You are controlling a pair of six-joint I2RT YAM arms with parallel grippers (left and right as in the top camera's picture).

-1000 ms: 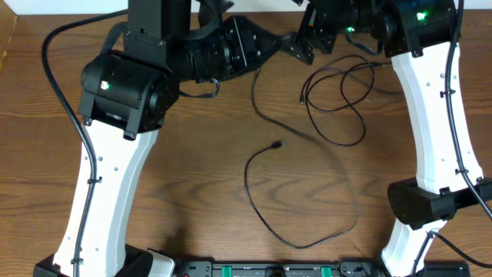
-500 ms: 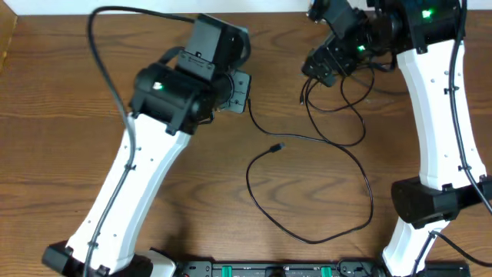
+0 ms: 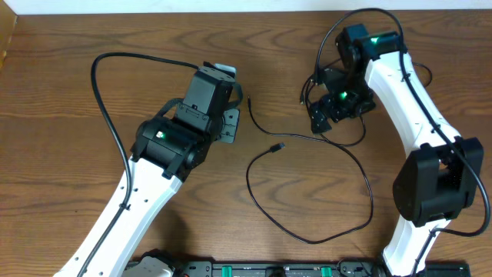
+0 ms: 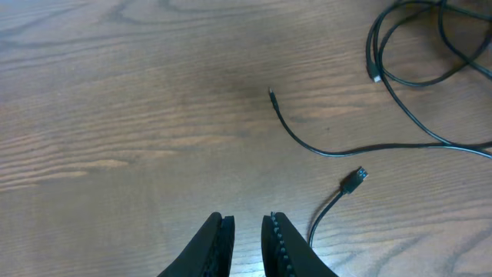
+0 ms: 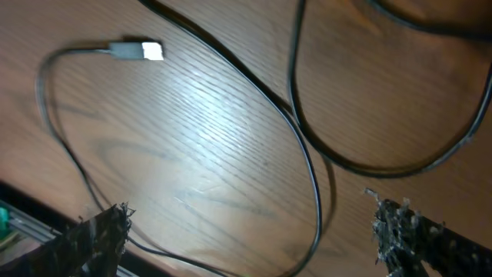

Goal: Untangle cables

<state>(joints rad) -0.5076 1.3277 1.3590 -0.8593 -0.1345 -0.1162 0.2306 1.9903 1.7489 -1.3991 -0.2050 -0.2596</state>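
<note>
- The long black cable (image 3: 372, 201) lies flat on the wooden table (image 3: 61, 92), at centre, between the two arms. It traces one wide open loop and does not cross itself.
- Its USB plug (image 4: 355, 179) rests inside the loop, near the loop's upper run but not touching it.
- Its thin free end (image 4: 270, 94) lies farther toward the table's far edge, on bare wood, near the head of the left arm.
- The coiled black cable (image 4: 411, 83) lies at the far right of the table in several overlapping loops, largely beneath the right arm's head. One small plug end (image 4: 373, 77) of this coil points toward the table centre.
- Whether the coil and the long cable cross at the right side cannot be told.
- The left gripper (image 4: 247, 242) is above bare wood, to the left of the USB plug. Its fingers are drawn narrow, with a slim gap between them and nothing in that gap. It touches no cable.
- The right gripper (image 5: 257, 242) is above the cables at the coil. Its fingers are spread wide. Cable strands run across the table between them, and none is gripped. The fingertips do not touch the table.
</note>
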